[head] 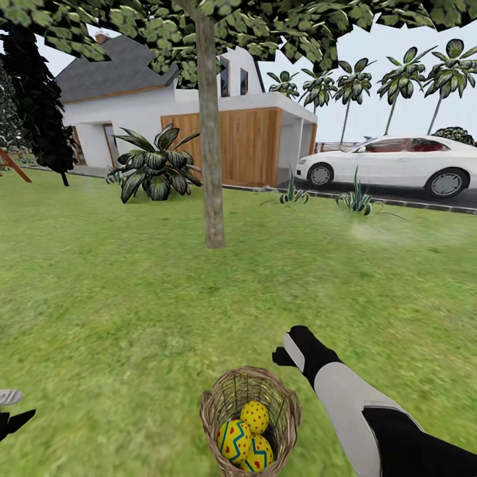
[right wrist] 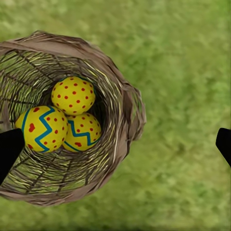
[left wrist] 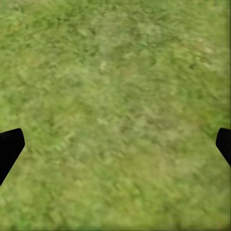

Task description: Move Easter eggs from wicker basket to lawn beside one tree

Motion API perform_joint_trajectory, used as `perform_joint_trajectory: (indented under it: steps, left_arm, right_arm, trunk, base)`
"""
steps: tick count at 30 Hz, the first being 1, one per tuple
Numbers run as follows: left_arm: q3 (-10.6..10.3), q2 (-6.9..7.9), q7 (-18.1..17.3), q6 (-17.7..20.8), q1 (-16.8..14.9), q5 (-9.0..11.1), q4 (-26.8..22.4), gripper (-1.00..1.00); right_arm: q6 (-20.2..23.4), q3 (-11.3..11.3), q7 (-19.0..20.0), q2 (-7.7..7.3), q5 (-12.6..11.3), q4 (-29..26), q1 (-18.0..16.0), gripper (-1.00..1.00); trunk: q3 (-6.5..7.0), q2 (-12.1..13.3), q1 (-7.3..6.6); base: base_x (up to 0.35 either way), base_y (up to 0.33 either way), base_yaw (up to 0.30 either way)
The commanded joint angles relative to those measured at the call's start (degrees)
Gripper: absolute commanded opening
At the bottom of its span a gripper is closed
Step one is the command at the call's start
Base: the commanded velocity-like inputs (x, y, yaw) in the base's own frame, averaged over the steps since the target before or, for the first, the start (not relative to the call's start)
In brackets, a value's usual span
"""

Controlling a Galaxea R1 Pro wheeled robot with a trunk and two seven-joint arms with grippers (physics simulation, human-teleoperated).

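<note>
Nothing done yet: three Easter eggs sitting in wicker basket, right claw hovering wide above, tree well apart, left claw wide

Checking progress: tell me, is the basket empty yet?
No, three eggs lie together in the basket on the lawn.

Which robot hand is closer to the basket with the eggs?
Right. The right hand hangs just above the wicker basket, beside its rim. The left hand is far off over bare lawn.
</note>
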Motion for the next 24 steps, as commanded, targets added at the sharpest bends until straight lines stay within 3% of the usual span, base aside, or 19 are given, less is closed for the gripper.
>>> perform_joint_trajectory:
  steps: [1, 24]
  left_arm:
    - [0.1, 0.00, -0.2, 0.3, 0.1, 0.1, -0.1, 1.00]
    - [0.2, 0.00, -0.6, 0.3, 0.3, 0.1, -0.1, 1.00]
  right_arm:
    - [0.2, -0.4, -0.4, 0.05, -0.2, -0.1, 0.0, 1.00]
    - [-0.1, -0.9, -0.7, -0.57, -0.1, -0.1, -0.1, 1.00]
  trunk:
    - [-0.24, -0.4, 0.23]
    - [-4.37, -9.7, 5.28]
  base:
    - [0.000, 0.000, 0.000]
    - [0.000, 0.000, 0.000]
